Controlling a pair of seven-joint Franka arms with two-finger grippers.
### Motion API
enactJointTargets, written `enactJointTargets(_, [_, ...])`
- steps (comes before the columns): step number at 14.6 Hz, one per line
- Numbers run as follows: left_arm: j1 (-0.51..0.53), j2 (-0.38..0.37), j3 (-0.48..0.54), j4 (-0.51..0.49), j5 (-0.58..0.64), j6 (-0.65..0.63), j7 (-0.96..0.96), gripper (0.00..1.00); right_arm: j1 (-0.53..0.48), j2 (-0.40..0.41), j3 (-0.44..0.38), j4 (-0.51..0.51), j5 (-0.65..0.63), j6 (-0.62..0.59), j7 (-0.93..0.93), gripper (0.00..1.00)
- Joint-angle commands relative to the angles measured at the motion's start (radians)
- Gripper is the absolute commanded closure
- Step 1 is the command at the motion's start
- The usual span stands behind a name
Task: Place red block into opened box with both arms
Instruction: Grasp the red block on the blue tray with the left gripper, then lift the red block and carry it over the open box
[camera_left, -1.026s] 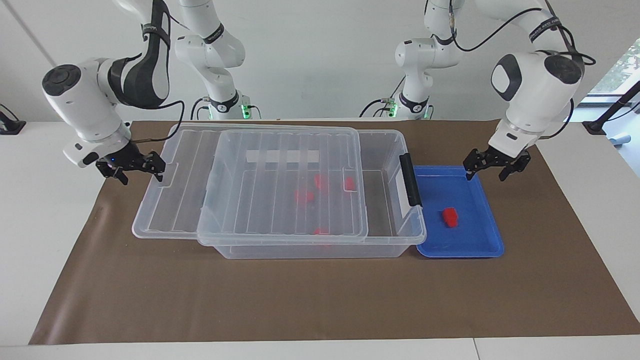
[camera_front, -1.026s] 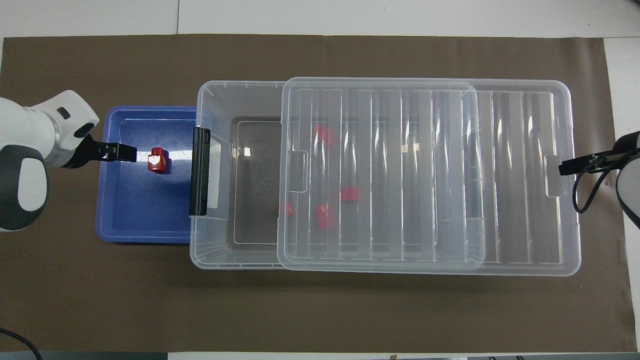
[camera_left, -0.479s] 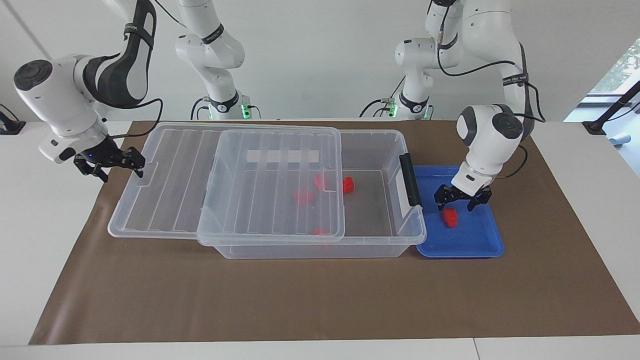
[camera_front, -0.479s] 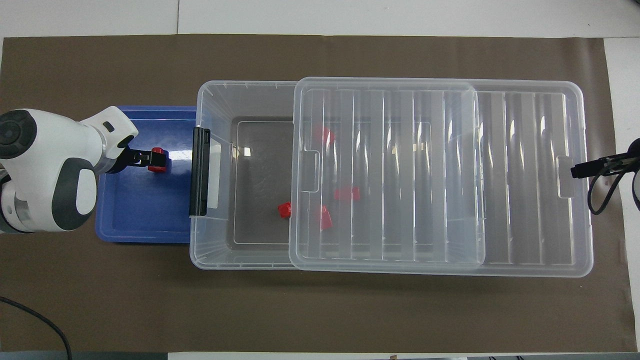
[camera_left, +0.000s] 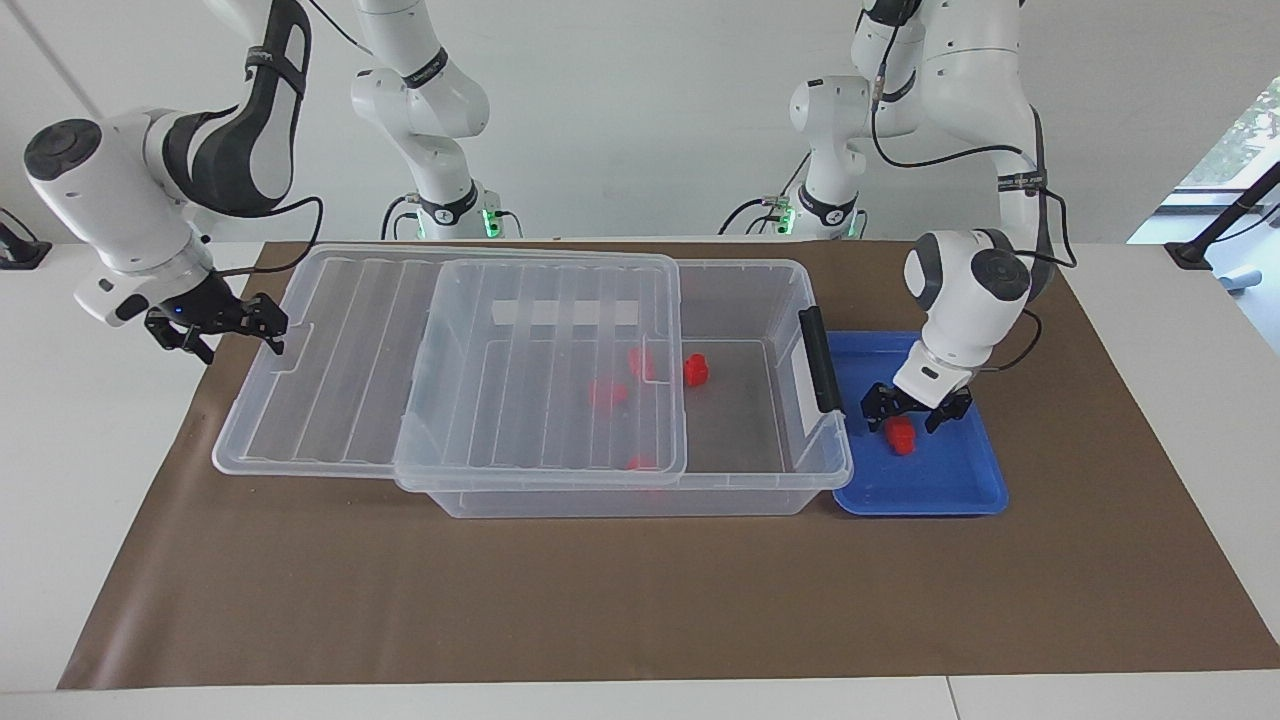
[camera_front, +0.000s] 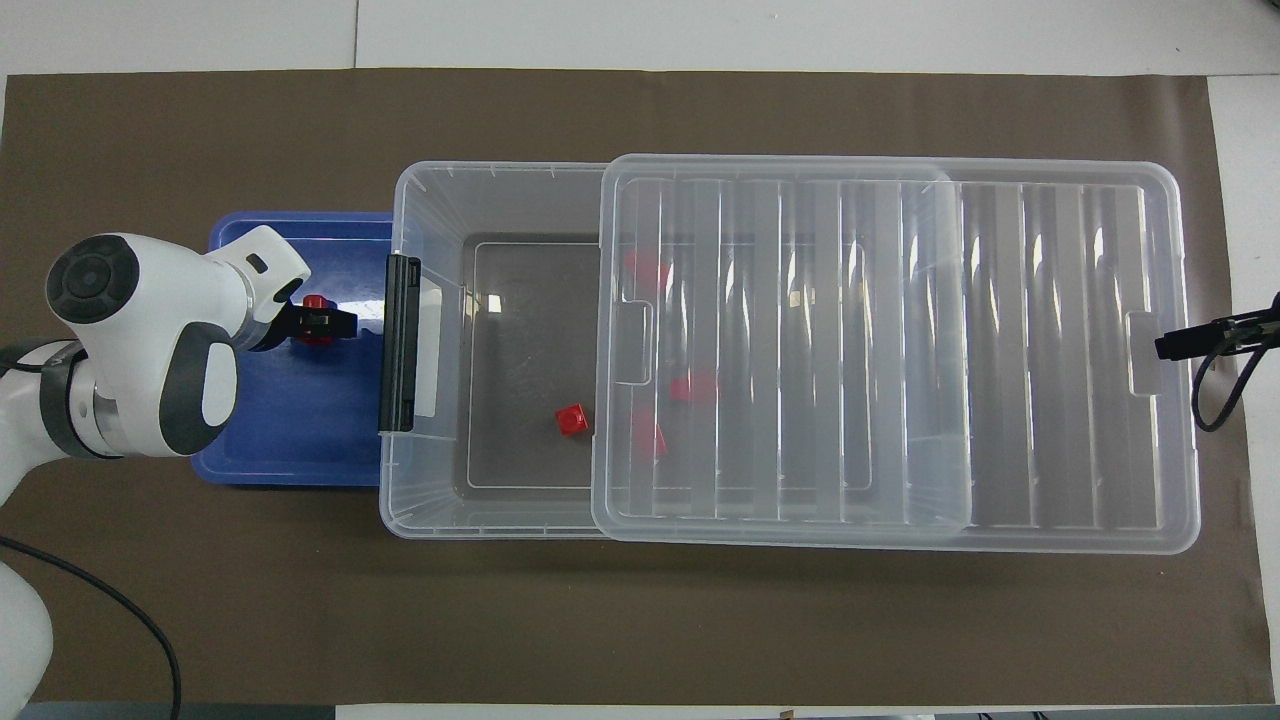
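Straddling red block (camera_left: 902, 434) in blue tray (camera_left: 960, 490): left end effector (camera_left: 907, 412), open; right end effector (camera_left: 268, 325) open at lid (camera_left: 330, 370) edge.

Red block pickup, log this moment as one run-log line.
left gripper: open, around red block in blue tray | right gripper: at lid edge | box: partly uncovered

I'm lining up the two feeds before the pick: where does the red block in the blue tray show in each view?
Facing view: the red block lies in the blue tray, at the picture's right, under the left gripper.
Overhead view: the red block is at the picture's left, mostly covered by the left gripper.
Shared landmark: the box's black latch bar, beside the tray.
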Motion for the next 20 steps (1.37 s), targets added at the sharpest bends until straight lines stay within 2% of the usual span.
enactJointTargets(1, [-0.008, -0.012, 0.010, -0.030, -0.010, 0.020, -0.011, 0.68, -0.021, -0.009, 0.005, -0.003, 0.010, 0.008, -0.034, 0.00])
enactJointTargets(2, [-0.005, -0.013, 0.010, -0.032, -0.010, 0.022, -0.011, 1.00, -0.014, -0.008, 0.006, 0.011, 0.010, -0.004, -0.033, 0.00])
enactJointTargets(5, [-0.002, -0.019, 0.008, -0.032, -0.010, 0.003, -0.022, 1.00, 0.030, -0.008, 0.014, 0.083, 0.010, -0.074, 0.001, 0.00])
enactJointTargets(8, [0.000, -0.041, 0.010, -0.018, -0.010, -0.018, -0.022, 1.00, 0.091, -0.012, 0.014, 0.180, 0.010, -0.195, 0.114, 0.00])
enactJointTargets(12, [0.004, -0.136, 0.011, 0.049, -0.010, -0.185, -0.021, 1.00, 0.157, -0.034, 0.015, 0.312, 0.009, -0.383, 0.213, 0.00])
enactJointTargets(15, [-0.005, -0.196, 0.010, 0.134, -0.010, -0.341, -0.021, 1.00, 0.179, -0.055, 0.015, 0.303, -0.002, -0.406, 0.251, 0.00])
enactJointTargets(18, [-0.013, -0.269, -0.001, 0.180, -0.008, -0.438, -0.022, 1.00, 0.173, -0.057, 0.014, 0.297, -0.002, -0.397, 0.251, 0.00])
enactJointTargets(20, [-0.034, -0.283, -0.033, 0.211, -0.008, -0.507, -0.031, 1.00, 0.168, -0.058, 0.014, 0.294, -0.002, -0.392, 0.250, 0.00])
